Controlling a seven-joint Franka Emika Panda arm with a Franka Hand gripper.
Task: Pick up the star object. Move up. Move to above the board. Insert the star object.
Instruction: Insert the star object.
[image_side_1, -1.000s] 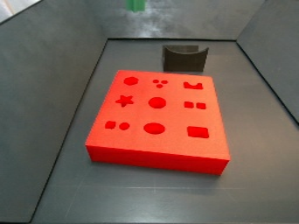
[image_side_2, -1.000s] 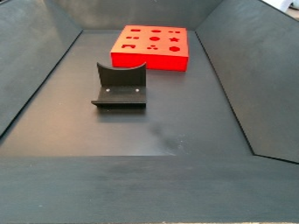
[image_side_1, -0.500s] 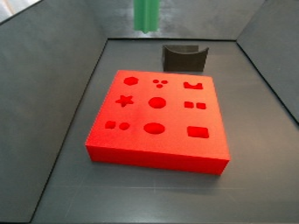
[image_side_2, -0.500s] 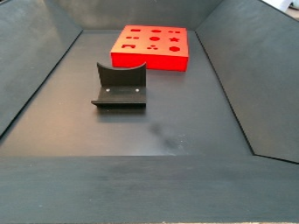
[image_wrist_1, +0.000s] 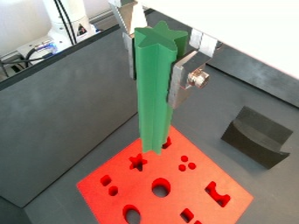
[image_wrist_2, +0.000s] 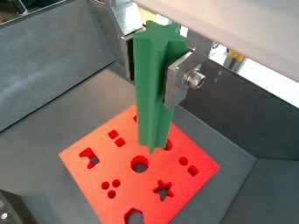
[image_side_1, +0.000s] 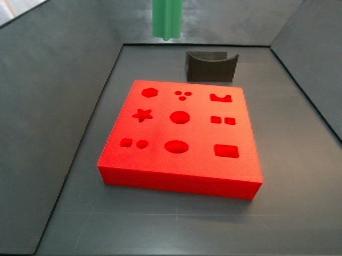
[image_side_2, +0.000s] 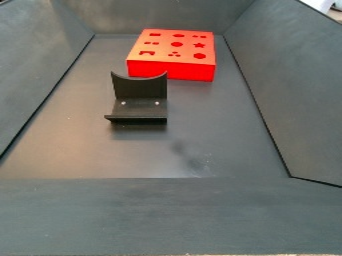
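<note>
- My gripper (image_wrist_1: 158, 51) is clamped on the star object (image_wrist_1: 155, 92), silver plates pressed to its upper part in both wrist views, the green peg hanging down long below them.
- In a side view only the peg's lower end (image_side_1: 167, 18) shows, at the top edge of the frame, high above the floor; the gripper itself is out of that view.
- The board (image_side_1: 183, 140) lies flat in the middle of that frame, nothing in its holes. The fixture (image_side_1: 211, 66) stands just behind it, well clear of me.
- I judge I'm in the carry: lifted, not yet lined up.
- The star hole (image_wrist_1: 136, 162) sits near the peg's lower tip in a wrist view, but I can't tell true alignment from there.
- Risk: so long a peg gripped near its top may swing or tilt, and the tip would catch the hole's rim.
- Risk: points rotated off the hole's points, and it jams or slips between my pads.
</note>
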